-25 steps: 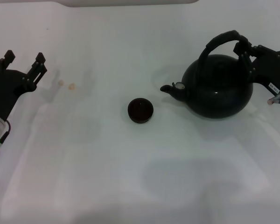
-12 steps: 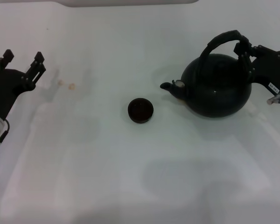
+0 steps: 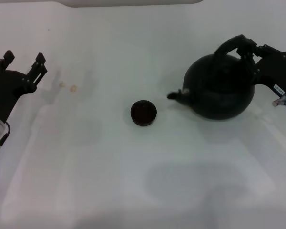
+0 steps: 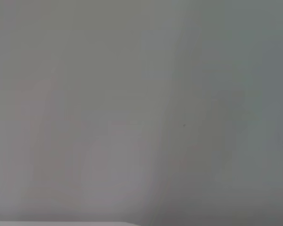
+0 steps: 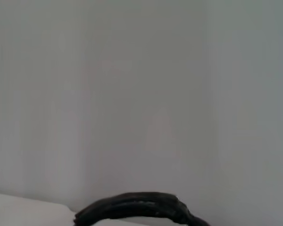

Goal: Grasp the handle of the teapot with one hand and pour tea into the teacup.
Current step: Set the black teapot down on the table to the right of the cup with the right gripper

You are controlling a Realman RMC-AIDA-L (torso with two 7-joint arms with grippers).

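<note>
Our left gripper [image 3: 23, 61] sits parked at the table's [image 3: 86, 157] left edge, fingers spread. The small dark teacup [image 3: 143, 112] stands mid-table. Right of it, the round matte-black teapot [image 3: 219, 87] — right gripper [image 3: 250, 47] clamped on its handle [image 3: 233, 44] — now settles level on the table.

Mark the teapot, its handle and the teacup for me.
teapot [image 3: 219, 90]: head view, middle of the round body.
handle [image 3: 232, 44]: head view, top of the arch.
teacup [image 3: 143, 112]: head view, centre of the cup.

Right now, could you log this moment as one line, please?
right gripper: on handle | teapot: settling level on table | left gripper: idle, open
</note>
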